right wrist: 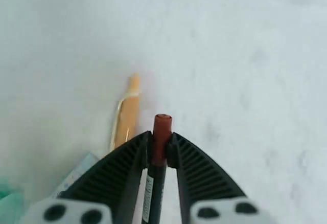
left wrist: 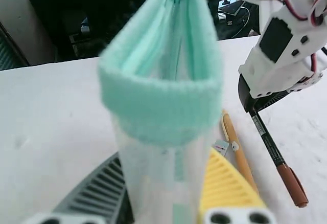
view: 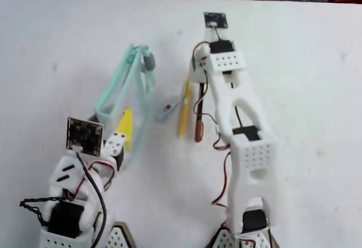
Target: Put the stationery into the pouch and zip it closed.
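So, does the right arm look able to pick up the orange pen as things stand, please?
Probably not yet: the right pincer is shut on the brown pen. The orange pen lies close beside it on the table, likely reachable once that pen is released.

We see a mint-green pouch (left wrist: 161, 101) with a soft, fuzzy cloth rim and a smooth, translucent plastic body. The slim orange pen (left wrist: 237, 152) looks like glossy plastic; the black brown-capped pen (left wrist: 271, 150) has a duller sheen. The right end effector (right wrist: 159, 137) is ribbed, matt black plastic. The white bench (view: 305, 61) is matt.
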Controlling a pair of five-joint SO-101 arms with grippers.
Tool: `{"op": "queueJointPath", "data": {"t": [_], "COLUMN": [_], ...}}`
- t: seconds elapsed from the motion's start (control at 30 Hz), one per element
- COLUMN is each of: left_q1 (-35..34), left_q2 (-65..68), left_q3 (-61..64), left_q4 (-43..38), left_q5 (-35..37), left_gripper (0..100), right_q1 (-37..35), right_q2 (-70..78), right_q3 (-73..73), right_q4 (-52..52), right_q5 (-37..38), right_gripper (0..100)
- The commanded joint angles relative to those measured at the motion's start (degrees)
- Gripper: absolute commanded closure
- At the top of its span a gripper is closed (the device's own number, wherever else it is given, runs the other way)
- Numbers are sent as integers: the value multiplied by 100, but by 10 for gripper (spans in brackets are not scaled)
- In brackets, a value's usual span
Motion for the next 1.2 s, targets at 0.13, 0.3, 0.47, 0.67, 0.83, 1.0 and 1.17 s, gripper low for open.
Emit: {"op": "queueJointPath", "data": {"t": [0.13, 0.3, 0.47, 0.67, 0.83, 1.0, 1.17], "left_q1": [-40, -40, -31, 189, 171, 180, 198], "left_q2": [-31, -31, -31, -31, -31, -31, -31], "left_q3": [-35, -35, -53, -132, -141, -141, -141], "left_q4": [-114, -114, 26, 255, 255, 255, 264], "left_q5": [-9, -9, -35, -44, -44, -44, -44], "left_gripper": [858, 858, 857, 819, 816, 815, 815], "right_q1": [-22, -75, -189, -716, -1007, -1051, -1455], "right_q2": [-1411, -2176, -3081, -4356, -5437, -6378, -7275], "right_q3": [-35, -44, -9, 0, 0, -26, -9], "right_q4": [593, 1086, 1165, 1323, 1367, 1235, 356], "right_q5": [-9, -9, 176, 932, 1327, 1371, 1424], "right_gripper": [981, 981, 981, 981, 981, 981, 982]}}
